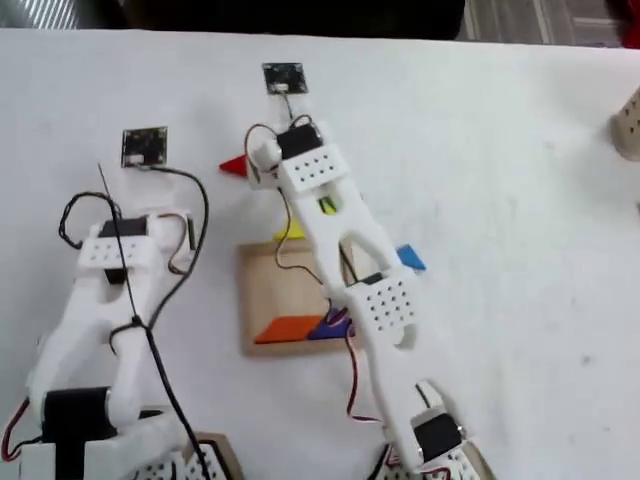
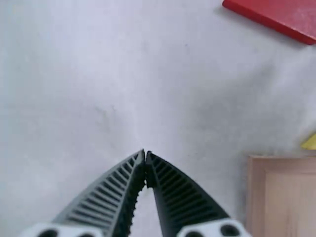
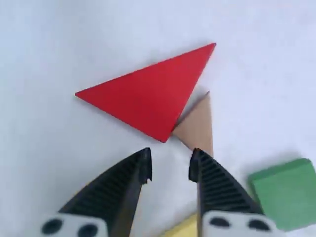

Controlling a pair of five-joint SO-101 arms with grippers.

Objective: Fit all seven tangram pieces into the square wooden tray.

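Right gripper (image 3: 170, 163) part open, empty, just short of red triangle (image 3: 148, 96), which lies on the table outside the tray (image 1: 246, 295). Tan triangle (image 3: 197, 126) sits against its corner, so I risk pinching both or skidding it. Left gripper (image 2: 145, 157) closed, empty.

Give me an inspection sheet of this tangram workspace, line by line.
Surface: white table.
Job's things: wooden tray holds orange piece and purple piece; red triangle, tan triangle, green piece, yellow piece and blue piece lie outside it.
Clutter: perforated tan object at the table's right edge.
Grippers: left gripper, jaws shut, empty; right gripper, jaws open, by the red triangle.
Cables: black cable loops by the left arm; red wire along the right arm.
Surroundings: dark strip beyond the table's far edge.
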